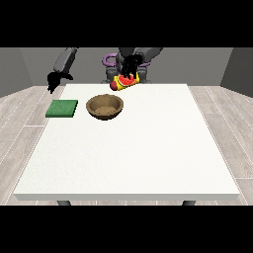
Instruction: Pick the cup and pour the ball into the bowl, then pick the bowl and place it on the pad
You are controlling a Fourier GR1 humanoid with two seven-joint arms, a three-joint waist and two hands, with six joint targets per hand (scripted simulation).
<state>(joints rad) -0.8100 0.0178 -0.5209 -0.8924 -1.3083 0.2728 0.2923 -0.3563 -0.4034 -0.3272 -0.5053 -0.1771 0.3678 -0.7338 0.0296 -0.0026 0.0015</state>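
Cup: yellow with red markings, tipped on its side, held up near table's far edge, mouth toward view's left. Ball: red, at the cup's mouth. Bowl: brown, upright, on table below cup. Pad: green, square, flat, just left of bowl, apart.

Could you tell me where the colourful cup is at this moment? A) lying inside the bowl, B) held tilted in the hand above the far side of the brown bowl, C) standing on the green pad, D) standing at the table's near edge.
B: the cup is tipped on its side in the curled fingers of the hand at the view's right, just beyond the bowl, while the pad has nothing on it.
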